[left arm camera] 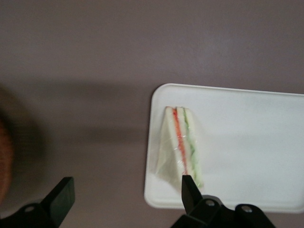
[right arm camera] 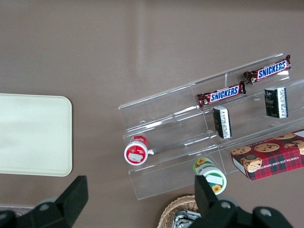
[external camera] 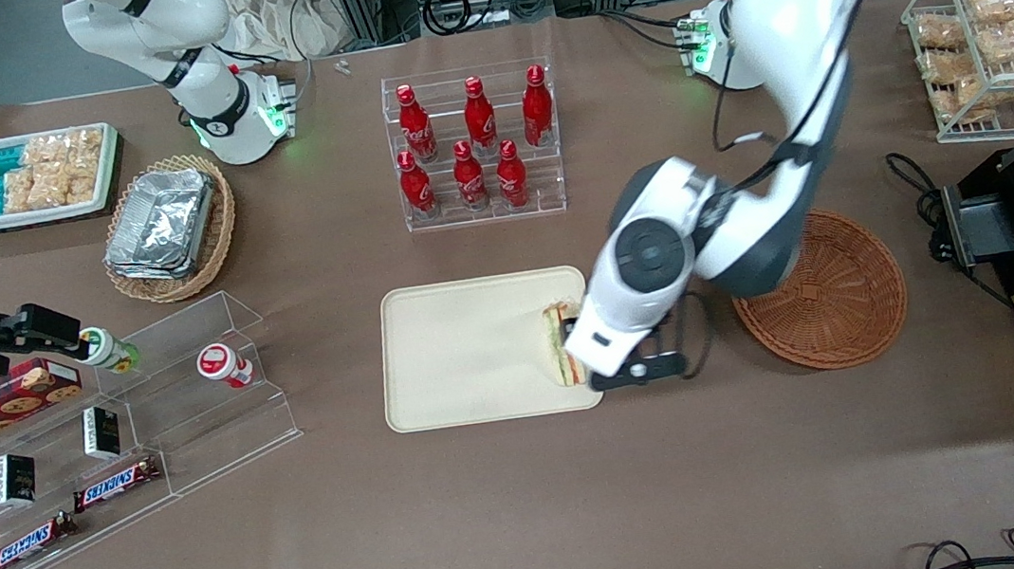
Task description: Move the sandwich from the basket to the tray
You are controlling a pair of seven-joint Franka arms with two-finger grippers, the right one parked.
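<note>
Sandwich (left arm camera: 183,142): lying on tray (external camera: 466,346), at the edge nearest basket (external camera: 839,304), right of frame centre.
Pincer (left arm camera: 128,194): spread wide, empty, well above sandwich.
Handling: likely light, soft, slippery wrap; best held gently across the bread faces.

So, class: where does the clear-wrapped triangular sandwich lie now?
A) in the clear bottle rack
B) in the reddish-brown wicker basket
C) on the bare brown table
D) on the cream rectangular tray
D: the sandwich lies on the tray near its edge, under the open gripper; the basket holds nothing.
</note>
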